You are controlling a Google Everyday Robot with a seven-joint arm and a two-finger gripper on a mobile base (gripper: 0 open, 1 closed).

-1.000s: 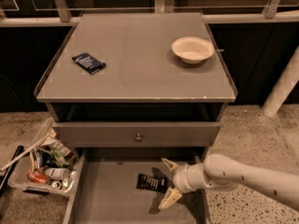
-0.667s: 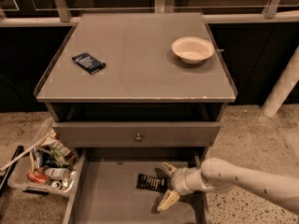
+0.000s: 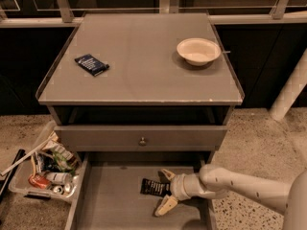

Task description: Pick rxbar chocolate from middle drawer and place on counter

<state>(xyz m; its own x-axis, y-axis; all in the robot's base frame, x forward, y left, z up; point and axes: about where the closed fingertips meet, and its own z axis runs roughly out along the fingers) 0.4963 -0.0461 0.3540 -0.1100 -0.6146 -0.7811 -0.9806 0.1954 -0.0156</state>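
The rxbar chocolate (image 3: pixel 154 187), a small black bar with pale lettering, lies flat on the floor of the pulled-out middle drawer (image 3: pixel 110 200). My gripper (image 3: pixel 167 190) reaches in from the right on a white arm and sits right at the bar's right end. It is open, one finger above the bar's far side and the other angled down toward the drawer front. The grey counter (image 3: pixel 139 61) spans the top of the cabinet above.
A dark blue packet (image 3: pixel 91 64) lies at the counter's left and a white bowl (image 3: pixel 198 51) at its right. The closed drawer front with a round knob (image 3: pixel 142 141) overhangs the open drawer. A bin of clutter (image 3: pixel 45 169) stands on the floor to the left.
The arm has slid a little left, bringing the open gripper closer around the bar's right end. The bar has not moved.
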